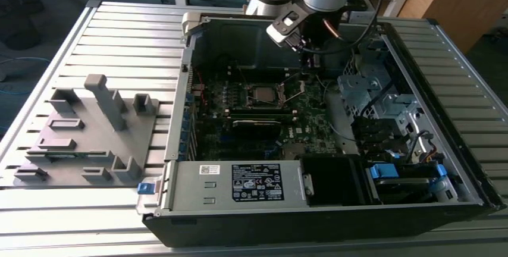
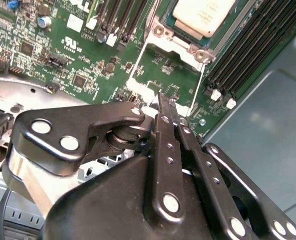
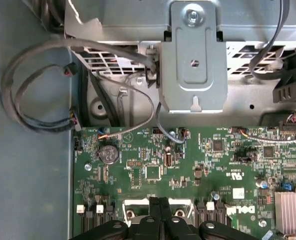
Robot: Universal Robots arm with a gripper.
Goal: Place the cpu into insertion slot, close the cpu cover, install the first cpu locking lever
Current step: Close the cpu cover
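A: Ground first? Largest down.

B: Slatted table [image 1: 80, 43]; open computer case [image 1: 190, 209] lying on it; motherboard [image 1: 238, 135] flat on the case floor.

A: The tool?

B: Tool [image 2: 166, 102] hangs inside the case, low over the board; in both wrist views its two fingers stand pressed together, closed; nothing visible between them.

A: And the task's things?

B: The cpu cover [image 2: 182, 44] looks raised open from its socket, by my reading; the cpu [image 2: 205, 15] sits in the socket, pale top showing; seated, I judge.

A: Which way from the tool?

B: In the exterior view the socket lies toward the exterior view's left of the tool, near but not beneath it; the open cover's two thin side bars [image 2: 137, 67] run out from the socket's corners toward the fingertips, long axis pointing about straight at the tool; tips just beside the bars' ends; whether they touch, I cannot tell.
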